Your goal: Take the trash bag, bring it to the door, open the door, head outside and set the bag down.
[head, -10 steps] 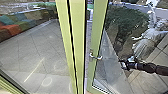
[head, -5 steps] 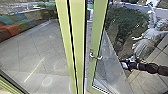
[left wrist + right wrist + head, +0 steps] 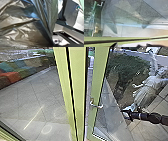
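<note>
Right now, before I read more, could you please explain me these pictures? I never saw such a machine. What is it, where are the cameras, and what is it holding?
This is a wheeled robot with two arms. The head view looks forward and down: you see a light green frame, a glass door with a metal handle, and grey paving. The right arm comes in from the right; its hand is away from the handle.

The other two cameras sit on the wrists. The left one has a dark, shiny plastic bag very close. The left hand probably carries it, but I cannot see the grip. The right one looks over green framing and glass.
</note>
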Available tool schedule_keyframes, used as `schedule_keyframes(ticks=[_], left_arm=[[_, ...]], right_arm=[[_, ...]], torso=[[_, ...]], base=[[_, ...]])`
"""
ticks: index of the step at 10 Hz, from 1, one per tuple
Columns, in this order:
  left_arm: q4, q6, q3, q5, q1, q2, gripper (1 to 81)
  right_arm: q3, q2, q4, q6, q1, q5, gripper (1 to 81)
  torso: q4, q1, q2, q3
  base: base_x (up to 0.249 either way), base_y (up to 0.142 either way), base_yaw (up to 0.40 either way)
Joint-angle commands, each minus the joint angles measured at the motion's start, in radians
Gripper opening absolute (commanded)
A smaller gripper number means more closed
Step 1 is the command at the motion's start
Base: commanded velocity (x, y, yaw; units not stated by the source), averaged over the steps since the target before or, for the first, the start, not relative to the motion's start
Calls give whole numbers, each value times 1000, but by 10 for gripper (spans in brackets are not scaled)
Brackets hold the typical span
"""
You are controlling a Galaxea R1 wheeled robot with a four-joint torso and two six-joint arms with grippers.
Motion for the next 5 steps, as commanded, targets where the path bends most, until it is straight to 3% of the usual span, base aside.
schedule_keyframes(ticks=[1,5], left_arm=[[-7,4,7,94,-11,-11,10],[-3,6,7,94,-11,-10,10]], right_arm=[[-38,-79,33,43,188,9,811],[-12,-192,33,41,184,10,811]], torso=[[0,0,0,0],[0,0,0,0]], base=[[0,0,0],[0,0,0]])
